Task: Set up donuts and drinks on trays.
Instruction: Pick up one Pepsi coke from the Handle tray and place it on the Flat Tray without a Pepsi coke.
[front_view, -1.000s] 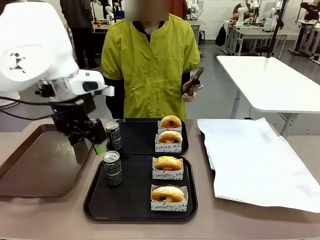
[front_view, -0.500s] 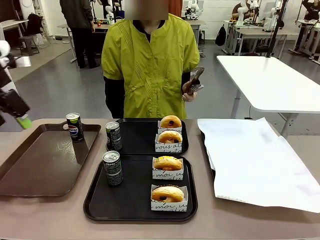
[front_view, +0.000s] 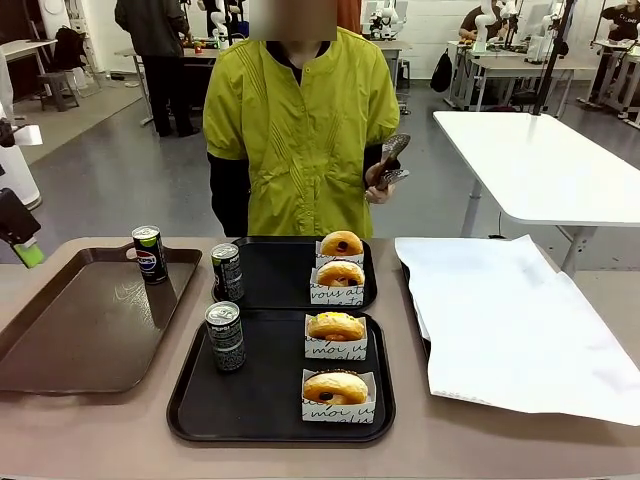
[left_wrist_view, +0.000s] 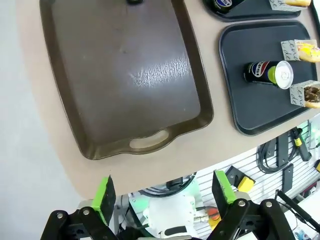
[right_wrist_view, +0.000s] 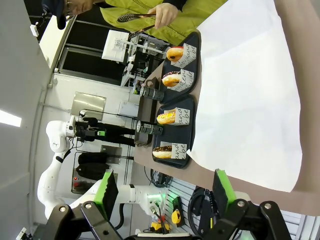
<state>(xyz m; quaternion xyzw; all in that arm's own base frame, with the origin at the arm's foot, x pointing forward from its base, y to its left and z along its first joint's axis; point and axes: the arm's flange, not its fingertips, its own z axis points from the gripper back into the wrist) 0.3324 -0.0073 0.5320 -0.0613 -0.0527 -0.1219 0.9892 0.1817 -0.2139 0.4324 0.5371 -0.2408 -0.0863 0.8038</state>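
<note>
Retreating off the near can (front_view: 224, 335), the left gripper (left_wrist_view: 164, 194) is hanging spread and empty; the right gripper (right_wrist_view: 163, 192) too. Both black trays (front_view: 270, 410) are carrying 2 donuts (front_view: 335, 325) and 1 can; a third is waiting on the brown tray (front_view: 70, 350)

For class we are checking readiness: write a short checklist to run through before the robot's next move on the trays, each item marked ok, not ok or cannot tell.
1. Left claw open and empty: ok.
2. Right claw open and empty: ok.
3. Near black tray holds one can and two boxed donuts: ok.
4. Far black tray holds one can and two boxed donuts: ok.
5. Spare can upright on the brown tray: ok.
6. Person's hand, holding tongs, clear of the trays: ok.
</note>
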